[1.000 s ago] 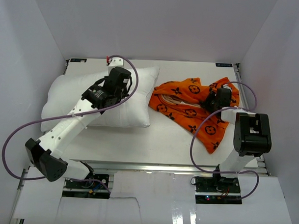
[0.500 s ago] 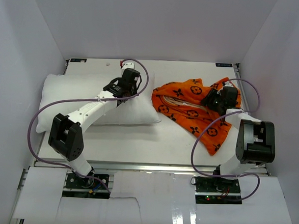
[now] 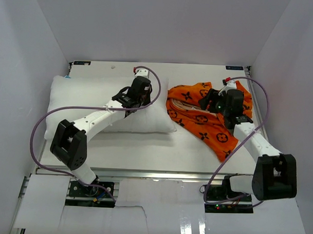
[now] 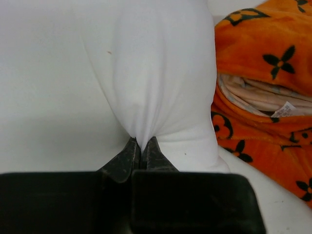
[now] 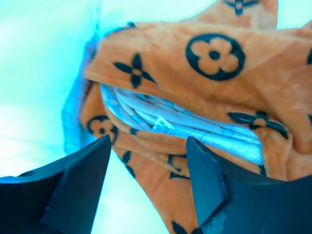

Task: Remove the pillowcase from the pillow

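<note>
I am pinching a fold of the pillow (image 4: 146,73) in my left gripper (image 4: 141,144), jaws squeezed together. My right gripper (image 5: 147,141) is hovering spread wide over the pillowcase (image 3: 207,126), which is lying crumpled just beside the pillow's right end.

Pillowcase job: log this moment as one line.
pillowcase: off, crumpled right of pillow | left gripper: shut on pillow | right gripper: open over pillowcase opening
</note>
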Controlling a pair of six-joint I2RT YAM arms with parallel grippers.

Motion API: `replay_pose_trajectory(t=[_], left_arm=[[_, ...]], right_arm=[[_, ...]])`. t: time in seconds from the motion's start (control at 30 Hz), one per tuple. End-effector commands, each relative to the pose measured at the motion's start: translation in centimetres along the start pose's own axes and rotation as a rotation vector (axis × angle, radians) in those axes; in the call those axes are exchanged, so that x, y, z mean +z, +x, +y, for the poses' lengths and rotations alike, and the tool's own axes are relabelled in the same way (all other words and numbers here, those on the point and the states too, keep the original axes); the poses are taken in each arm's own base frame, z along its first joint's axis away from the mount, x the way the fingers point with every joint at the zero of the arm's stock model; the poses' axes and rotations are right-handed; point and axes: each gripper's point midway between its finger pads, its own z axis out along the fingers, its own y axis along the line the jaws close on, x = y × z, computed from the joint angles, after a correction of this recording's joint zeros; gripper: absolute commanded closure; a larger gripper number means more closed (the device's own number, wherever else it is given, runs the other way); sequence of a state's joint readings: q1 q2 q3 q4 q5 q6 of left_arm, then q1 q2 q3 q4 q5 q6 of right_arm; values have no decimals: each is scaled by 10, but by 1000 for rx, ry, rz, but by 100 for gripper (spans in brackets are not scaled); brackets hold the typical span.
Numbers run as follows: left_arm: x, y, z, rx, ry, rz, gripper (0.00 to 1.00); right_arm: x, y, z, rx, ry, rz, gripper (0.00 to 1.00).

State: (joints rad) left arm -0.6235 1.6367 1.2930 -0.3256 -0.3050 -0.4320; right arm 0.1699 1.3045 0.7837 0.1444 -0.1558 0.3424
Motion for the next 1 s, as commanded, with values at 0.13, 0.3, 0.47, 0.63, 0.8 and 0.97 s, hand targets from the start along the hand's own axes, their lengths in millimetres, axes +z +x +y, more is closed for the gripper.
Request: replay_pose_trajectory(t=[0.13,0.3,0.47,0.63,0.8,0.97], left_arm=[[-48,-1,-56,6,168,1,100],[-60,7,-45,9,76,-41,2],[-96,-20,-60,10,165,-113,2],[-154,-44,-77,-10,260,-221,2],[-190,-27,-95,-12,439,-229,2],[-218,-21,-99,-44,581,-292,2]], right_arm=[[-53,-51,27,-59,-16,-136,19],[-80,-40,55,-64,-81,-112,10],[-115,-47,87,-72,-164,-166,10],[-146,-59,95,-104,-148,-139,10],[-159,-48,87,-146,-128,-137,10],[-170,-45,87,-150,-139,-167,10]])
